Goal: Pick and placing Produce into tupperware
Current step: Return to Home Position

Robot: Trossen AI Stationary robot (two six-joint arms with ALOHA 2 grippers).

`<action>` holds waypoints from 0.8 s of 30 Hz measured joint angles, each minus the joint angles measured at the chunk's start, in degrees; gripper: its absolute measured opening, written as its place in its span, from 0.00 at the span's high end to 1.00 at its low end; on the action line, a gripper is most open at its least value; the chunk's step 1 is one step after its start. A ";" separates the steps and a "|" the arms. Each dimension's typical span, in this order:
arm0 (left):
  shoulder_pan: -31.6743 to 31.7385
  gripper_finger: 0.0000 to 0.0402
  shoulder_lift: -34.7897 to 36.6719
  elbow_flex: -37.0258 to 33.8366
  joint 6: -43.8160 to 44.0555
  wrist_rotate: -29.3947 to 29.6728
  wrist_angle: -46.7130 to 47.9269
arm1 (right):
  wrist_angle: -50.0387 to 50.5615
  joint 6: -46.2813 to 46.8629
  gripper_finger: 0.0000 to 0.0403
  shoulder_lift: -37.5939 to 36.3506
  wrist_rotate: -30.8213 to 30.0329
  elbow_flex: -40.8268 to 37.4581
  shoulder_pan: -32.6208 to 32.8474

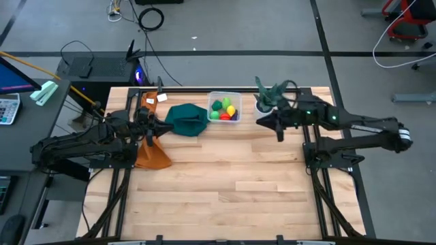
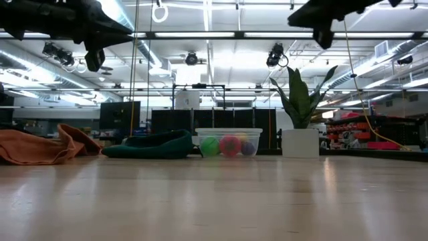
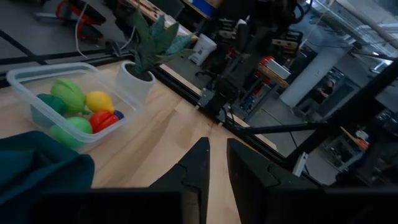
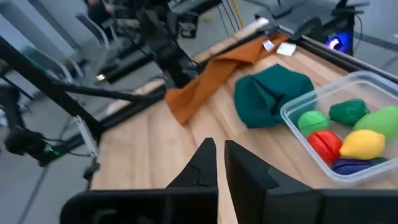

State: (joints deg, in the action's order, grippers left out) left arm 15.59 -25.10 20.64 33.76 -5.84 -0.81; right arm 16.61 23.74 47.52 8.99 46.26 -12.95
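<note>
Produce [image 1: 225, 109] sits in the tub [image 1: 225, 92], my arms raised either side.
Red, yellow, purple and green pieces lie together inside it. My left gripper [image 1: 162, 126] hangs beyond the green cloth [image 1: 185, 119] just beside the tub. My right gripper [image 1: 260, 122] hangs on the tub's other side, near the plant [image 1: 271, 92]. Both jaws are almost closed, holding nothing.

Robotics lab: equipment racks [image 2: 221, 127], ceiling striplights [image 2: 207, 35].

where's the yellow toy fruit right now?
High view: the yellow fruit sits in the clear container at top-centre of the table, next to the red piece; the dark green cloth lies left of the container, the white plant pot right.
</note>
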 joint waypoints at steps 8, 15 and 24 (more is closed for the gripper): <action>0.00 0.86 0.00 -0.01 0.04 2.80 0.08 | -1.18 2.04 1.00 -12.52 -0.09 -3.50 1.55; 0.00 0.84 0.00 0.00 0.09 3.47 0.12 | 1.67 0.89 1.00 -23.02 -3.70 -3.52 1.55; 0.00 0.87 0.00 -0.01 0.52 5.81 0.19 | 11.32 -4.86 1.00 -32.26 -17.01 -3.52 1.52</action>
State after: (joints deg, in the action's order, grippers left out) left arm 15.59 -25.10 20.62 34.28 -0.03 -0.62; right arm 27.92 18.87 15.27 -8.02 42.74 -11.42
